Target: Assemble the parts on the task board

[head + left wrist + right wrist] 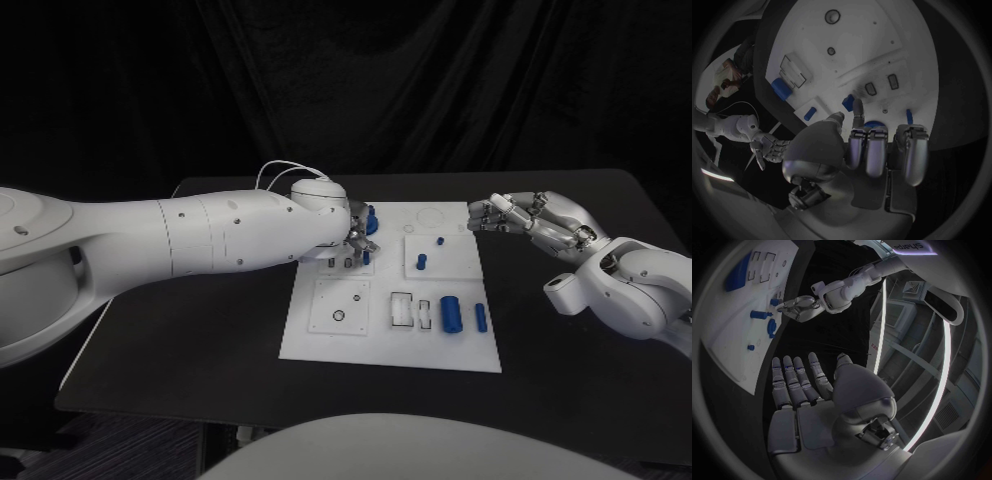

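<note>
Task board [325, 340] sits mid-desk [173, 340], with two blue parts [450, 312] lying near its front right corner. Farther back, left hand [356, 232] hovers over the board; can't tell if it holds anything. Right hand [537, 222] is spread open, empty, off the board's far right corner.

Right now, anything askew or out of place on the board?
Nothing stands out. The task board lies flat and square on the table, and the blue parts near its front lie straight in line. The left hand is over the board's far edge; the right hand hovers open beside it.
</note>
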Controlling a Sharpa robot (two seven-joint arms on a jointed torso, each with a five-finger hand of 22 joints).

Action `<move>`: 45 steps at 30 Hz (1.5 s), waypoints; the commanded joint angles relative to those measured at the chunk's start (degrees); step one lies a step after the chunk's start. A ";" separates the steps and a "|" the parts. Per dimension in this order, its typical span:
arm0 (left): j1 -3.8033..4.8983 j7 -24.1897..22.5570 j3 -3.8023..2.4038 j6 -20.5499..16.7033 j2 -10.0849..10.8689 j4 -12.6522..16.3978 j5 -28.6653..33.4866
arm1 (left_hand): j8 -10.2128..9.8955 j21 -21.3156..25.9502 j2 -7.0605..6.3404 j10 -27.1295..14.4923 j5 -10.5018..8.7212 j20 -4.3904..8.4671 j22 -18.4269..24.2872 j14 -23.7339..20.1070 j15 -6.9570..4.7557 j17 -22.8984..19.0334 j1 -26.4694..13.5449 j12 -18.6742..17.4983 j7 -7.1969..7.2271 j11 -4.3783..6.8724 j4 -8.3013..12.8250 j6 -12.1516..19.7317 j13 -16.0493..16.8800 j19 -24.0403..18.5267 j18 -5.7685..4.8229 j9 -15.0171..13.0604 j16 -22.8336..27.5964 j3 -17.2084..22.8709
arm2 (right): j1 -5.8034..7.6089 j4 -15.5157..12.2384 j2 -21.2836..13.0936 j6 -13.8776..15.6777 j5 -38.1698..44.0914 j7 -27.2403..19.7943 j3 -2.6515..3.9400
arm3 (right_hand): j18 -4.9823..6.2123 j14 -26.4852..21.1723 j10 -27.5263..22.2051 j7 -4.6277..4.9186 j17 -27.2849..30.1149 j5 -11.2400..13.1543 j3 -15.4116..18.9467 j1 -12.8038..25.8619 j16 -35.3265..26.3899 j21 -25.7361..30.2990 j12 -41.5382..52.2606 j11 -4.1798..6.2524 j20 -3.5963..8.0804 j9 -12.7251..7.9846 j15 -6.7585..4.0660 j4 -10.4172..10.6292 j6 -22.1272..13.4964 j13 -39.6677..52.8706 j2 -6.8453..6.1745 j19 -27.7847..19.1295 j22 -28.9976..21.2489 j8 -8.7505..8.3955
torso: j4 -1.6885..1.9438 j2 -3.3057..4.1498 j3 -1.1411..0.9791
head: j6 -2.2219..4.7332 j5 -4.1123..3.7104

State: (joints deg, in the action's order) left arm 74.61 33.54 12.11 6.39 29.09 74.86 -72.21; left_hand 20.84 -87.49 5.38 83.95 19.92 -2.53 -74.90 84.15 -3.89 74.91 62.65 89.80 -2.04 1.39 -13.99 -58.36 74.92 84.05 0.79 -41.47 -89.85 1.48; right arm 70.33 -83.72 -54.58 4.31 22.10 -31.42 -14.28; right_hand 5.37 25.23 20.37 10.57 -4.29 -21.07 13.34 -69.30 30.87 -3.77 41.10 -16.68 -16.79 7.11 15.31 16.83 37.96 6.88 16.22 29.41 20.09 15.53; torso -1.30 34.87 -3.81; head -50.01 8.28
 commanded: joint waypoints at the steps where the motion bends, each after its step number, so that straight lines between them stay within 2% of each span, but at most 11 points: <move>1: -0.15 -0.26 -0.04 0.56 -0.21 -0.08 3.90 | -0.34 0.35 -0.18 6.05 -0.06 0.32 -9.01 5.85 -0.45 15.09 0.72 0.20 0.03 0.38 0.20 -0.22 15.08 1.11 0.84 -0.11 -0.15 0.50 | -0.12 -0.06 -0.07 -0.59 0.17 1.18 0.06 | -0.16 -0.40 -0.50 3.22 0.08 -0.26 0.24 -0.53 0.18 -0.14 0.22 0.09 0.12 -0.07 0.01 -0.14 -0.48 -0.05 -0.04 0.19 0.00 0.19 | 0.00 0.02 0.00 | 0.01 0.04; 19: -0.41 1.09 -0.04 0.43 -0.14 -0.28 2.74 | -0.75 0.28 -0.45 6.05 -1.16 0.35 -9.26 5.85 -0.47 15.09 0.53 0.20 0.05 0.38 0.25 -0.70 15.08 1.35 0.77 -0.52 -0.15 1.14 | -0.18 0.28 0.21 -1.28 0.18 1.64 0.06 | -0.15 -0.37 -0.55 3.26 0.09 -0.36 0.21 -0.75 0.34 -0.18 0.29 0.11 0.13 -0.07 -0.01 -0.17 -0.49 -0.14 -0.02 0.39 0.03 0.26 | 0.00 0.07 0.00 | 0.01 -0.07; 45: -0.83 1.19 -0.04 2.37 -0.46 -0.89 2.71 | -1.46 0.42 -0.73 6.05 -0.62 0.43 -9.09 5.85 -0.56 15.09 1.06 0.20 0.12 0.47 0.98 -0.71 15.08 1.25 0.83 -0.89 -0.15 2.27 | -0.34 0.67 0.63 -2.09 0.33 2.59 0.06 | -0.10 -0.33 -0.71 3.36 0.13 -0.85 0.13 -1.72 0.91 -0.29 0.61 0.16 0.13 -0.10 -0.07 -0.26 -0.59 -0.47 -0.10 0.71 -0.12 0.48 | -0.03 0.06 -0.06 | 0.01 -0.05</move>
State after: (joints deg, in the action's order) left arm 73.91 34.96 12.10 7.66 28.77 74.01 -69.50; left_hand 19.60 -87.31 4.85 83.95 19.08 -2.45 -74.93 83.94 -4.09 74.91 63.17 89.80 -2.05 1.39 -12.94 -58.77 74.92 83.97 0.80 -42.28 -89.85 3.45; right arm 70.14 -83.09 -53.96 2.98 22.13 -29.97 -14.28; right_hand 5.37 25.23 20.17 10.37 -4.22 -21.75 13.34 -70.63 31.60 -3.77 41.52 -16.48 -16.70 7.07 15.31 16.83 37.77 6.43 16.14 29.73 20.01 15.74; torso -1.33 34.91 -3.86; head -50.01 8.20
